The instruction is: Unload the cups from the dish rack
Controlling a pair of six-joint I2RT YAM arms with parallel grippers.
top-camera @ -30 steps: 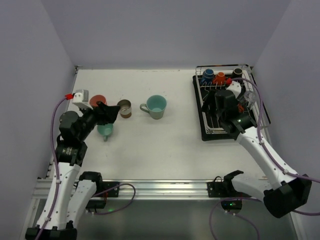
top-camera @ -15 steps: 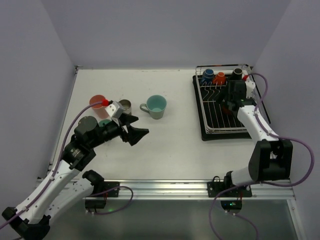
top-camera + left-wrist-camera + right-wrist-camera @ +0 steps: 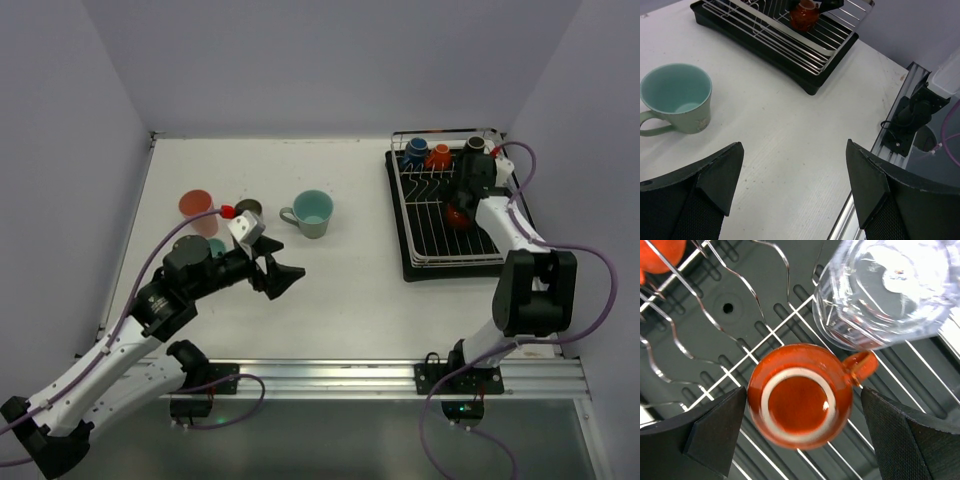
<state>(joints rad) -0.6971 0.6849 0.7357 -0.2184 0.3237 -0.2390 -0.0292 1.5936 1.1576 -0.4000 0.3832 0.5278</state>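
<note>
One glossy orange mug [image 3: 800, 400], base up, clear glass tumbler [image 3: 890, 290], wire rack [image 3: 430, 240]

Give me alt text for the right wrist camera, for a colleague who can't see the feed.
An upside-down red-orange mug sits on the dish rack, centred between the open fingers of the right gripper. A clear glass is beside the mug's handle at upper right, and part of another orange cup shows in the top left corner.
</note>
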